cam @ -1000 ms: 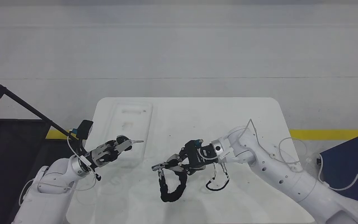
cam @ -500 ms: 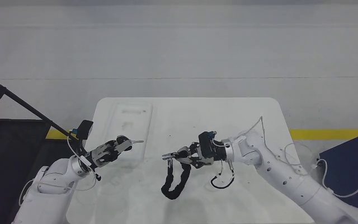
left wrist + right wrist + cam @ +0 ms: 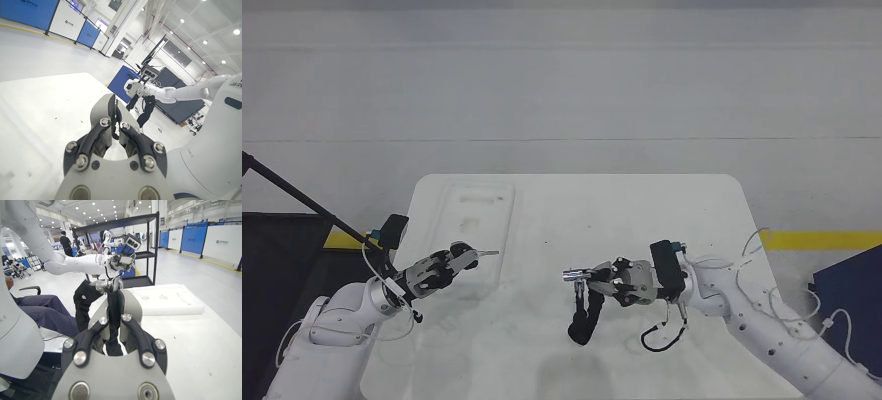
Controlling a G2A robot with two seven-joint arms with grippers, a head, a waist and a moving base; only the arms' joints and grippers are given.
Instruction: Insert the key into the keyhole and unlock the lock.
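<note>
1. Left claw [image 3: 466, 257], which we see over the near end of the foam tray [image 3: 478, 200], is clamped on the key [image 3: 485, 253], blade pointing toward the lock [image 3: 589, 312].
2. We find the right claw [image 3: 594, 278] well apart from the tray, closed on the lock, whose black cable hangs down.
3. Key and lock are apart.

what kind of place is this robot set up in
Likely a big factory or robotics lab hall: a high ceiling with rows of lights, blue-and-white partition panels across an open floor, and a black metal rack.
</note>
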